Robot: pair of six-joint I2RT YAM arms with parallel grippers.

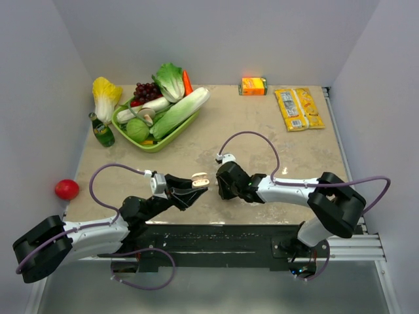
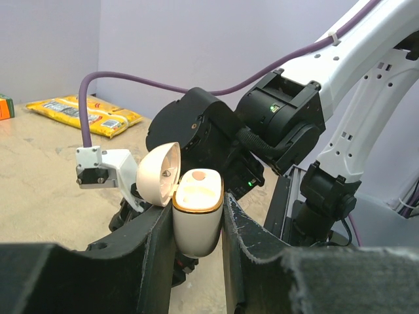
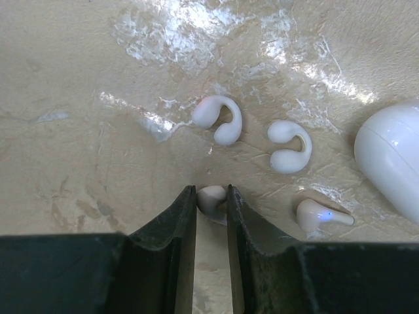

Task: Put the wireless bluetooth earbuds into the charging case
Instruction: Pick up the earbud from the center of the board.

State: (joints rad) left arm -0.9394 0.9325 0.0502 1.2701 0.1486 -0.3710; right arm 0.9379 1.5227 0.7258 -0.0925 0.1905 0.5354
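Top view: my left jaws hold the charging case (image 1: 200, 179) raised over the beige worktop (image 1: 262, 131). My right jaws point down just beside it.

Left wrist view: left jaws are clamped on the case's smooth cream body. It stands upright, its rounded lid (image 2: 159, 173) hinged open, interior tan.

Right wrist view: right jaws are narrow, pinching a glossy white earbud (image 3: 211, 198) on the mottled worktop. Two curved earbuds (image 3: 219, 119) lie beyond, apart.

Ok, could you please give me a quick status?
Left gripper shut on case, lid open. Right gripper shut on one earbud on table. Three earbuds loose beside it.
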